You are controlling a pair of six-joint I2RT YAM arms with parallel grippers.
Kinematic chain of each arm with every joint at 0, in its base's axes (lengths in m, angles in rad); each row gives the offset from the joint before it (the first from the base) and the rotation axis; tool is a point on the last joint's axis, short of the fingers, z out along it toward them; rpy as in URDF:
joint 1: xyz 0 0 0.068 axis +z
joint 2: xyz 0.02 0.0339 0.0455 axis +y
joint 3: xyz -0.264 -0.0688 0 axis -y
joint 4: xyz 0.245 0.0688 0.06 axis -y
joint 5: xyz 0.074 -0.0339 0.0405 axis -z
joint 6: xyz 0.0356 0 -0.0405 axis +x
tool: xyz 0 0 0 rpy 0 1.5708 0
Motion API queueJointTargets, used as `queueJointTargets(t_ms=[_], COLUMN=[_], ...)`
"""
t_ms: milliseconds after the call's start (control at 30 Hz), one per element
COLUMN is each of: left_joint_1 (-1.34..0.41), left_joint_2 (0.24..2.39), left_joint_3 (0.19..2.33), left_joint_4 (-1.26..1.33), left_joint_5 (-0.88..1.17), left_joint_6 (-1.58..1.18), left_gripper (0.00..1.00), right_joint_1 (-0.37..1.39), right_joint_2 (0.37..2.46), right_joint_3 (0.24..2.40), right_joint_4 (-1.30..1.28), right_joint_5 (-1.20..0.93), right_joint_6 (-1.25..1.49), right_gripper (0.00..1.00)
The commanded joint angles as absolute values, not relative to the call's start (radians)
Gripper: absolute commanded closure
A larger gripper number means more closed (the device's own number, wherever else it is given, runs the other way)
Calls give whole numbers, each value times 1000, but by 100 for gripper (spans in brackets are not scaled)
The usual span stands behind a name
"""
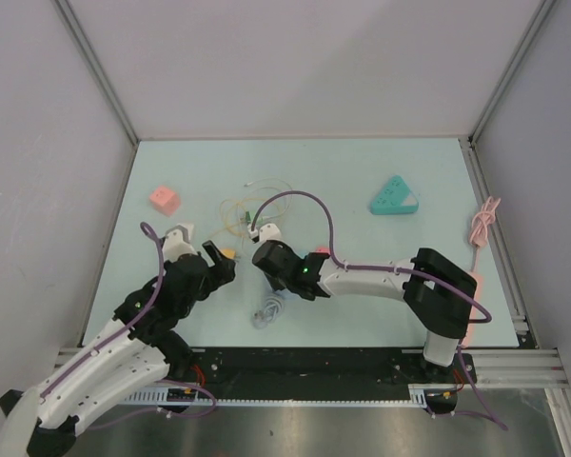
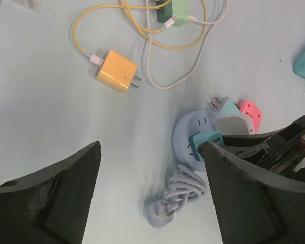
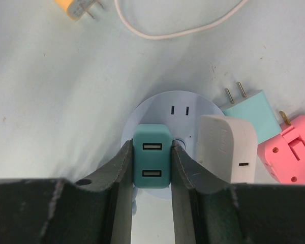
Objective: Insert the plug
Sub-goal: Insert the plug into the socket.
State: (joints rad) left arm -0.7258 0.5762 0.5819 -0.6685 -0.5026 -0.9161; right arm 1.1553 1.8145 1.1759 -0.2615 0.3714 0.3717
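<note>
A teal two-port USB plug [image 3: 151,161] stands against the face of a round pale-blue socket [image 3: 179,104], and my right gripper [image 3: 152,147] is shut on its two sides. How deep its pins sit is hidden. In the left wrist view the same plug [image 2: 205,143] and socket [image 2: 185,133] lie just right of my left gripper [image 2: 151,152], which is open over bare table and holds nothing. From above, the left gripper [image 1: 219,263] and the right gripper [image 1: 267,257] are close together at the table's middle front.
A white adapter [image 3: 224,147], a teal adapter [image 3: 255,115] and a pink one [image 3: 295,151] crowd the socket's right side. Its coiled cord [image 2: 166,209] lies in front. A yellow charger [image 2: 116,70] with tangled cables, a pink cube [image 1: 165,199] and a teal power strip [image 1: 394,196] lie farther back.
</note>
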Motion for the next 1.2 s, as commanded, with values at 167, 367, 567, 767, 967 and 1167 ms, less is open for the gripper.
queueJointTargets(t_ms=[167, 367, 567, 767, 967, 1167], left_joint_1=[-718, -718, -718, -718, -718, -718], left_joint_2=[552, 557, 566, 574, 617, 681], left_joint_3=[618, 630, 653, 655, 661, 673], left_joint_4=[-704, -695, -692, -686, -672, -646], left_joint_5=[-552, -566, -578, -580, -571, -549], left_joint_6=[-896, -859, -818, -782, -750, -713], left_gripper=[7, 0, 0, 0, 0, 0], right_joint_1=[1149, 1146, 1137, 1120, 1078, 922], right_joint_2=[1941, 1803, 1717, 1623, 1503, 1358], right_joint_3=[1068, 1077, 1150, 1229, 1250, 1203], right_joint_4=[-469, -407, -376, -350, -368, -457], right_joint_5=[229, 213, 227, 206, 164, 199], right_joint_6=[331, 316, 290, 245, 224, 218], right_gripper=[100, 97, 66, 31, 14, 9])
